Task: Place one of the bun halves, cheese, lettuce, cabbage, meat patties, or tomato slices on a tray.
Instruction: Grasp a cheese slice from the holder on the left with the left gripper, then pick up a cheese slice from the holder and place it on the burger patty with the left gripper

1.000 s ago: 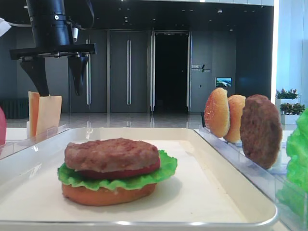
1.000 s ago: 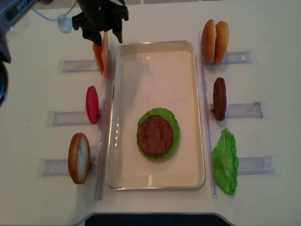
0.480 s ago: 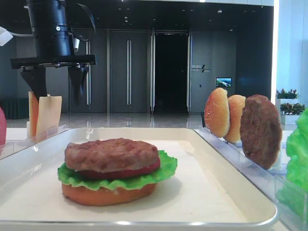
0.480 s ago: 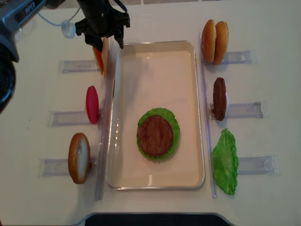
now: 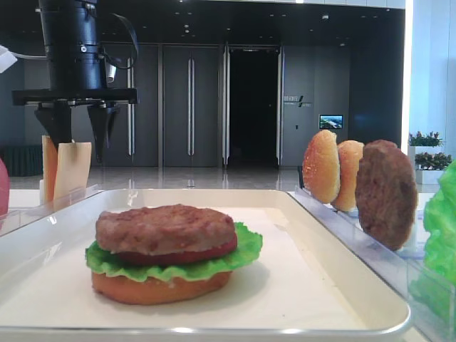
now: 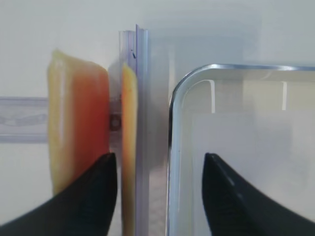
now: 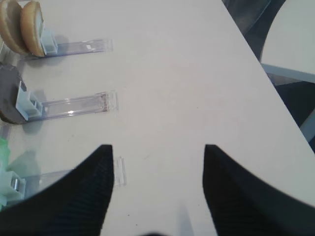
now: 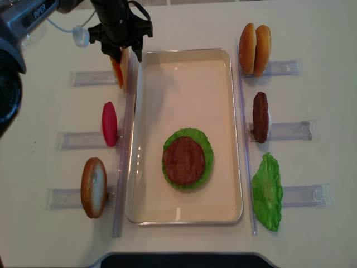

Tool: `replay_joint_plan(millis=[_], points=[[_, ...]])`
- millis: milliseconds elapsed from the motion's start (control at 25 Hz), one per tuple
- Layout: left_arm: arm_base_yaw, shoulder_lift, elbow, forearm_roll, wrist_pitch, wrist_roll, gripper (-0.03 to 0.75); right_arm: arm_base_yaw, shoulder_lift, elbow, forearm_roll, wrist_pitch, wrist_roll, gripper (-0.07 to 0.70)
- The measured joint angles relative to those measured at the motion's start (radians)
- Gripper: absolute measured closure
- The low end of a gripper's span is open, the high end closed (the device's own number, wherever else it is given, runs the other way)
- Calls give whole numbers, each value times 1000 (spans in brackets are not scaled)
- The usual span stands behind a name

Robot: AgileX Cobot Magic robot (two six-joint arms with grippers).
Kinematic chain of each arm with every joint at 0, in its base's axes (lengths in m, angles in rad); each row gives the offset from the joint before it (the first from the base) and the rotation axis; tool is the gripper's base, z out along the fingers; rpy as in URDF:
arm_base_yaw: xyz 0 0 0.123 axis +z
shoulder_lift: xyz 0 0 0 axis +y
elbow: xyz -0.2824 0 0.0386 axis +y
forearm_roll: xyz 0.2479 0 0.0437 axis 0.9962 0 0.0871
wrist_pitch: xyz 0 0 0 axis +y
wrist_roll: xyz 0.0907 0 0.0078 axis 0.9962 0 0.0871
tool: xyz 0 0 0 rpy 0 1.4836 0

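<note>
Nearest the low front camera, the tray (image 5: 342, 285) carries a stacked burger: a bun half (image 5: 160, 287) at the bottom, then lettuce (image 5: 246, 249), a red tomato slice (image 5: 206, 254) and a meat patty (image 5: 165, 228) on top. From overhead the stack sits in the lower half of the tray, slightly right of its middle, with the green leaf showing all round the patty.

On the worktop (image 8: 44, 111) left of the tray, a spare bun half (image 8: 93, 186) stands on edge in a clear rack (image 8: 64, 197), and beyond it a red tomato slice (image 8: 109, 123) stands in the next rack. On the right, a loose lettuce leaf (image 8: 267, 191) lies nearest, then an upright meat patty (image 8: 260, 116), then two bun halves (image 8: 254, 49) side by side at the far end.

Farthest back on the left, two cheese slices (image 8: 120, 67) stand on edge just beside the tray's far left corner. The left tool (image 8: 121, 51) hangs directly above them, pointing down. Its wrist camera shows one finger (image 6: 91, 196) over the gap between the orange slice (image 6: 78, 123) and the thinner yellow slice (image 6: 129, 147), the other finger over the tray rim, so the yellow slice stands between the parted jaws. The jaws are closing on it.

The right tool (image 7: 156, 191) hovers over bare worktop on the right side, its two dark fingers spread wide with nothing between them, the right-hand racks at the left edge of its view.
</note>
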Motion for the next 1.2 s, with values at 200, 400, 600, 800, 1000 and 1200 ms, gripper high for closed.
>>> replay_joint_plan(millis=[200,400,600,800,1000,1200], points=[[0,0,0,5,9,0,507,0,0,0,0,0,0,217],[0,0,0,14,12,1,659,0,0,0,0,0,0,217],[0,0,0,19,16,22,681,0,0,0,0,0,0,217],[0,-3,-1,5,45,42,681,0,0,0,0,0,0,217],[1,-47,-1,-110,76,103,682,0,0,0,0,0,0,217],[1,-105,-1,-202,79,150,683,0,0,0,0,0,0,217]])
